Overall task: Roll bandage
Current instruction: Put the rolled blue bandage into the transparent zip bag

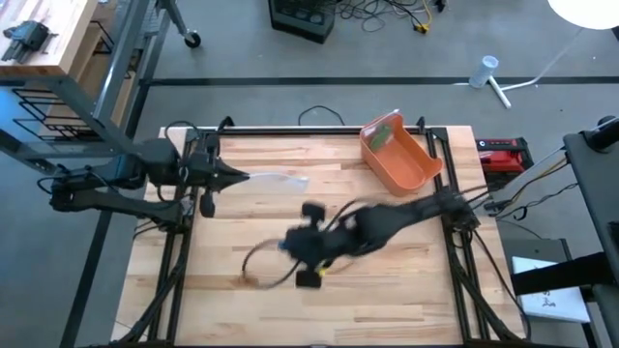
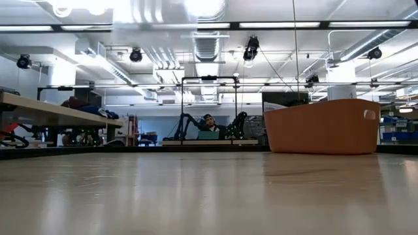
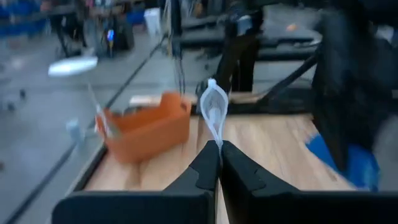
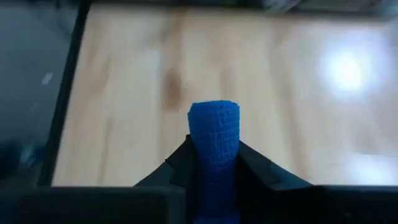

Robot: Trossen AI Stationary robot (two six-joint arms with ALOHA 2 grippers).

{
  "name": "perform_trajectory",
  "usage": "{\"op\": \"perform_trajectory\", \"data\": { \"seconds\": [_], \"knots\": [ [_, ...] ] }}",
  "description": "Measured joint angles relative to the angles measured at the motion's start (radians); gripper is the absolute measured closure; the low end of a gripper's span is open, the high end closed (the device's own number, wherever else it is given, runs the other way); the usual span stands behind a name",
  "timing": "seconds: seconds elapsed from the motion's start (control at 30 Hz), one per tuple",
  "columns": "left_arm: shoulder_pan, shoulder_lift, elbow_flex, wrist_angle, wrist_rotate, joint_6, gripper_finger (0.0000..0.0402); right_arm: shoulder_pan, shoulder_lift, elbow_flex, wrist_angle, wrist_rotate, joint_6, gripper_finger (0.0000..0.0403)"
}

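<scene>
The bandage is a blue, woven roll, and my right gripper is shut on it. In the high view this gripper hangs blurred over the middle of the table. My left gripper is at the table's far left, shut on a clear, whitish wrapper strip. In the left wrist view the strip shows as a thin loop past the fingertips. Neither gripper shows in the low view. My left gripper pinches the near end of the clear strip between its two shut fingertips. The fingers lie about level and come from the table's left. The strip sticks out beyond them toward the table's right, clear of the tabletop. My right gripper pinches the blue bandage by its two sides between its two fingers. The rounded end sticks out past the fingertips. The fingers slant downward, and the bandage is lifted clear of the table.
An orange bin stands at the table's far right and also shows in the low view. A dark cable loop lies by my right gripper. Bare wood stretches along the near side.
</scene>
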Motion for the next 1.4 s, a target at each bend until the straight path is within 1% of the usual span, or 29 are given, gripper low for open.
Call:
{"op": "perform_trajectory", "data": {
  "seconds": [0.1,0.17,0.33,0.43,0.53,0.73,0.87,0.93,1.1,1.27,1.4],
  "knots": [
    [0.0,0.012,0.0,0.087,0.041,0.048,0.0402,-0.019,-0.121,0.0,0.013,0.082,-0.007,0.0337],
    [0.0,0.03,0.0,0.146,0.071,0.052,0.0401,-0.036,-0.195,0.0,0.061,0.102,-0.02,0.0336],
    [-0.001,0.112,0.0,0.292,0.143,0.029,0.0401,-0.078,-0.332,0.001,0.248,0.081,-0.112,0.0329],
    [-0.009,0.168,0.0,0.403,0.168,0.006,0.0401,-0.097,-0.375,0.001,0.295,0.055,-0.173,0.0332],
    [-0.024,0.224,0.023,0.463,0.181,0.004,0.0401,-0.11,-0.406,0.002,0.314,0.054,-0.21,0.0338],
    [-0.04,0.323,0.105,0.465,0.183,0.015,0.0401,-0.127,-0.424,0.003,0.318,0.052,-0.249,0.0334],
    [-0.041,0.371,0.164,0.464,0.183,0.031,0.0401,-0.131,-0.403,0.003,0.316,0.005,-0.236,0.0327],
    [-0.041,0.388,0.189,0.463,0.189,0.035,0.0401,-0.131,-0.394,0.002,0.314,0.003,-0.229,0.0327],
    [-0.045,0.403,0.247,0.431,0.275,0.079,0.0401,-0.13,-0.388,0.002,0.317,0.002,-0.231,0.0338],
    [-0.053,0.419,0.301,0.354,0.282,0.114,0.0401,-0.131,-0.399,0.002,0.327,0.004,-0.24,0.0341],
    [-0.054,0.437,0.324,0.355,0.339,0.112,0.0401,-0.131,-0.397,0.002,0.358,0.004,-0.265,0.0334]
  ]
}}
